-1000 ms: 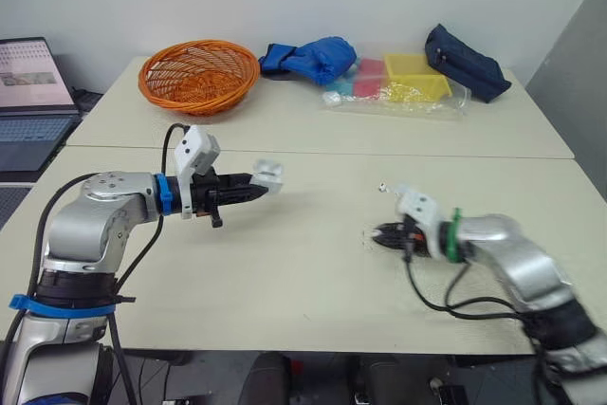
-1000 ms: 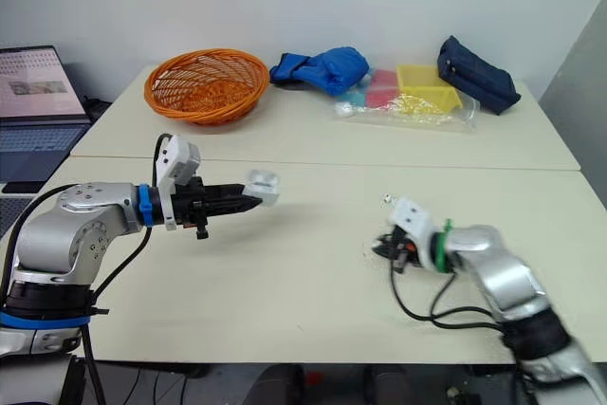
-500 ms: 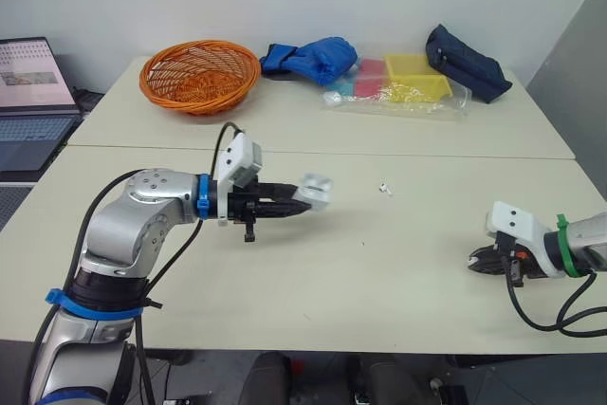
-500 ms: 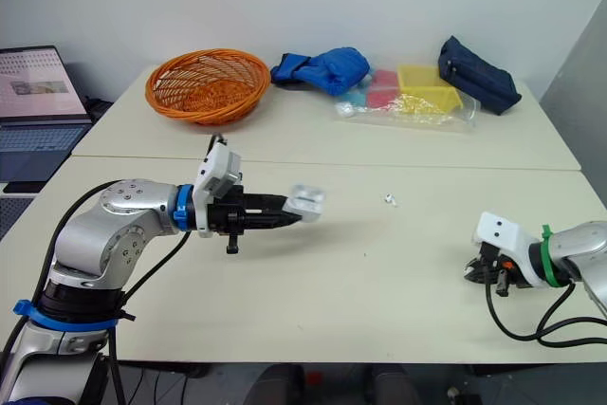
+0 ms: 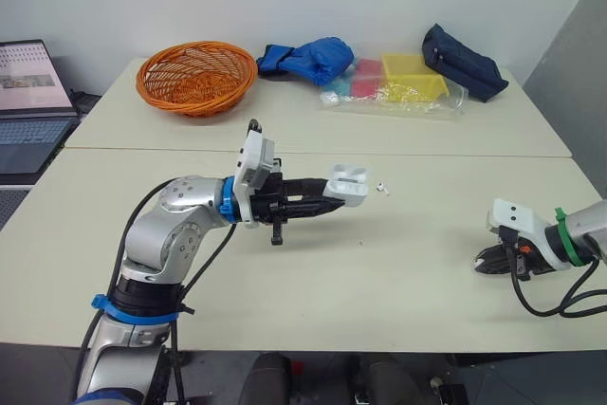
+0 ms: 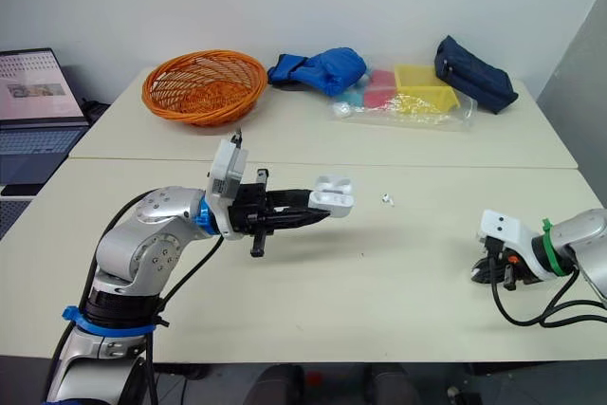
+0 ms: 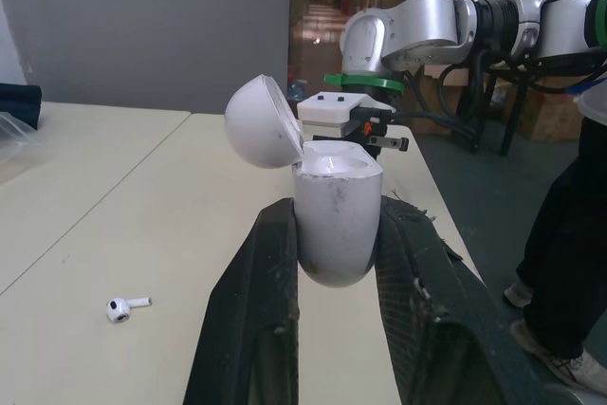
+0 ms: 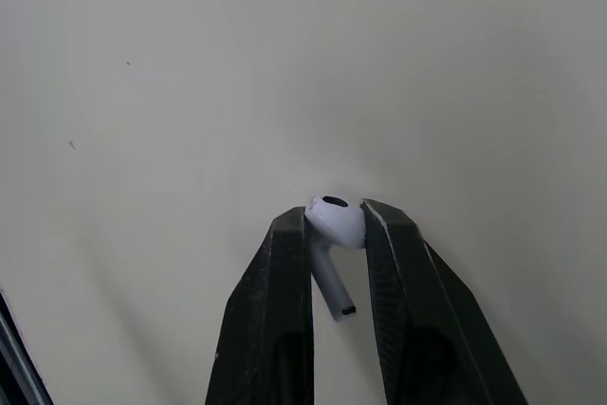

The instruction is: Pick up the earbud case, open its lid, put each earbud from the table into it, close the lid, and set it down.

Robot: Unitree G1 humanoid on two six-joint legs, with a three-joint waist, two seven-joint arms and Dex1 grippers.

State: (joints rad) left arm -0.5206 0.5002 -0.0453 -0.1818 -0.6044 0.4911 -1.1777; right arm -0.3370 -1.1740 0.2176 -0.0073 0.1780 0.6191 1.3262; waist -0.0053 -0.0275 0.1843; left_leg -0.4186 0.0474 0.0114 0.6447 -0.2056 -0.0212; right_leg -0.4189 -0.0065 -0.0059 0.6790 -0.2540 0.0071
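Earbud case [image 7: 337, 225]: white, clamped upright between the two fingers of the left gripper [image 5: 334, 198] and held clear above the counter [image 5: 313, 277].

Lid [image 7: 264, 125]: open, tipped back on its hinge, with the cavity facing up.

Earbud, first [image 8: 334, 223]: pinched at its bulb between the fingers of the right gripper [image 5: 484, 261]. The stem runs back along the fingers toward the wrist. This gripper sits low over the counter; you cannot tell whether it touches.

Earbud, second [image 5: 382, 187]: loose on the counter, just beyond the left gripper's fingertips and near the case. Nothing is holding it.

Spacing: the right gripper is well apart from the left gripper, off to its right.

Step in hand (judged): the case is picked up and its lid opened, and the first earbud is grasped but not yet seated. You are not yet at the carry to the case.

Next move calls for: open the right gripper where it is, let the earbud down on the counter and grip it again, then bring the right gripper across to the left one. Turn its wrist so the stem leads downward, line it over one socket, and lower it. Part the fingers again only once the bulb sits. Keep the left gripper steady and the lid out of the path.
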